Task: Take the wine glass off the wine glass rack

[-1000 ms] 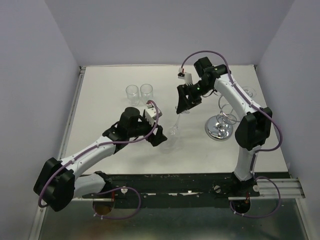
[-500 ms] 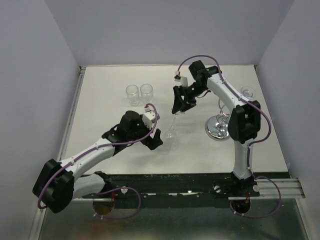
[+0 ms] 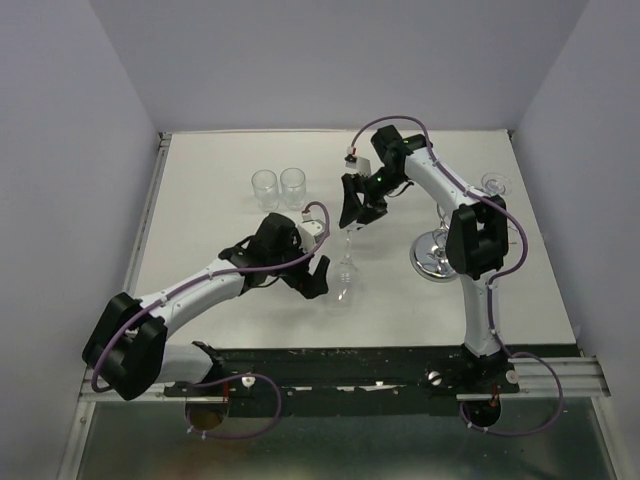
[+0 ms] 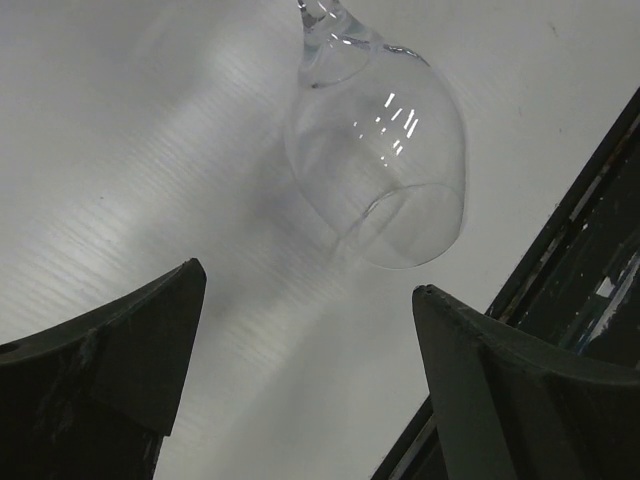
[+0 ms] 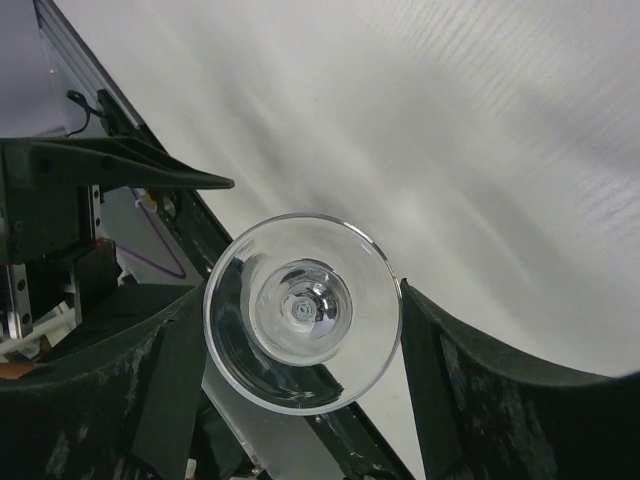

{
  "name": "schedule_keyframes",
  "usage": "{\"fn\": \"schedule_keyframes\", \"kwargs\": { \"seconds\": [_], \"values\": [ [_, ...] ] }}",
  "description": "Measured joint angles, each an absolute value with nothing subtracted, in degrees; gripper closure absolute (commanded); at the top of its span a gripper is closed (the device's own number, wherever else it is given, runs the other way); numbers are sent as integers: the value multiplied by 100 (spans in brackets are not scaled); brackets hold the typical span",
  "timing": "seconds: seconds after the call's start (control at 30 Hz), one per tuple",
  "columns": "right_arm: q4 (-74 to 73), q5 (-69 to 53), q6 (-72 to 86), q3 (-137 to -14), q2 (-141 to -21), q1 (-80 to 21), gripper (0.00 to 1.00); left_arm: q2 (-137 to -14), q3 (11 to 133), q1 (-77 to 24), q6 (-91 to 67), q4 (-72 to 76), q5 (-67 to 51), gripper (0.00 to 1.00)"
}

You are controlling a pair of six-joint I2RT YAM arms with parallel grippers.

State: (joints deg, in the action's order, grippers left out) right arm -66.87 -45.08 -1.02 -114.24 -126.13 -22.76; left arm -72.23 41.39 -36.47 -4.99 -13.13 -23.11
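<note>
A clear wine glass (image 3: 345,268) hangs upside down, bowl lowest, over the middle of the table. My right gripper (image 3: 358,212) is shut on its round foot (image 5: 302,310), which sits between the two fingers in the right wrist view. My left gripper (image 3: 316,274) is open and empty just left of the bowl. In the left wrist view the bowl (image 4: 385,150) hangs ahead of the open gripper (image 4: 308,280), apart from both fingers. The chrome wine glass rack (image 3: 438,256) stands at the right with its mirrored disc base, partly hidden by the right arm.
Two short clear tumblers (image 3: 264,185) (image 3: 293,182) stand side by side at the back left. Another wine glass (image 3: 495,185) shows at the rack's far right side. The black front rail (image 3: 380,362) runs along the table's near edge.
The right gripper has carried the wine glass left, away from the rack. The left gripper has turned a little and come down beside the bowl.
</note>
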Motion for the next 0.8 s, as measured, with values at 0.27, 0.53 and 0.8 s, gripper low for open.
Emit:
{"fn": "schedule_keyframes", "kwargs": {
  "seconds": [0.27,0.53,0.8],
  "values": [
    [-6646,-3968,183,-11485,-12613,-2226,73,-7749,4689,-3876,-1048,-1625,-2552,1],
    [-6626,-3210,613,-11489,-12613,-2211,73,-8475,5349,-4038,-1890,-1457,-2349,1],
    [-6608,-2928,757,-11642,-12702,-2165,87,-8735,5483,-4414,-2222,-1511,-2005,1]
  ]
}}
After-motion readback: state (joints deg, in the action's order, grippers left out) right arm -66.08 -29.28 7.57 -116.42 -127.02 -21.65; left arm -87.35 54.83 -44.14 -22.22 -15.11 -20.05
